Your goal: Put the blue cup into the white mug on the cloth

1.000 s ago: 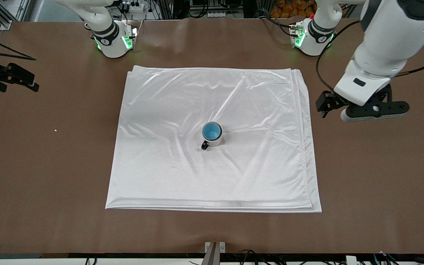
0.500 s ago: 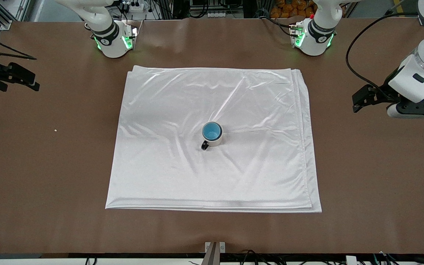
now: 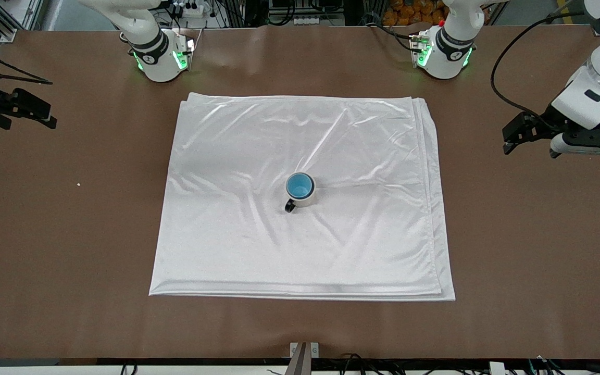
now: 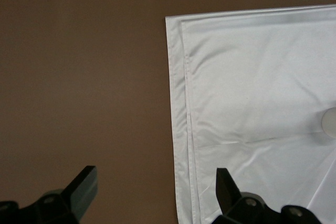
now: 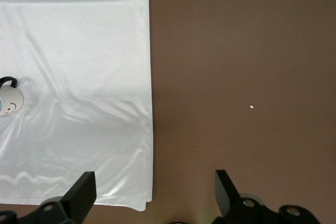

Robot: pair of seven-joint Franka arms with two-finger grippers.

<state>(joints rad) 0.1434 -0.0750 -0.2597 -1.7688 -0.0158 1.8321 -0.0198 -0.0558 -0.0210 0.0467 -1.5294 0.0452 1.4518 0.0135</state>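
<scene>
Seen from the front, the right tool [image 5: 154, 182] hangs over the bare brown table [image 3: 513, 234], at about 9 o'clock from the cloth [image 3: 362, 156]. Its two black fingers are spread wide apart and hold nothing. A tiny white crumb [image 3: 78, 184] lies on the table between this tool and the cloth, at about 9 o'clock from the cloth.

The cloth is big, white and shiny. It is folded in layers, and the layered edges show at its 3 o'clock side. It has soft wrinkles all over.

The mug [image 3: 303, 198] stands upright in about the middle of the cloth. It is creamy white and round, with a small black loop handle that points to about 7 o'clock. In the right wrist view its side has a few small dark marks that I cannot read. The cup [image 3: 299, 185] sits inside the mug. Only its bright blue inside and its rim show, and it fills most of the mug's mouth.

The left tool [image 4: 156, 179] hangs over the bare table, at about 3 o'clock from the cloth and just off its edge. Its fingers are also spread wide and hold nothing.

The two arm bases, at 11 and 1 o'clock from the cloth, glow green.
</scene>
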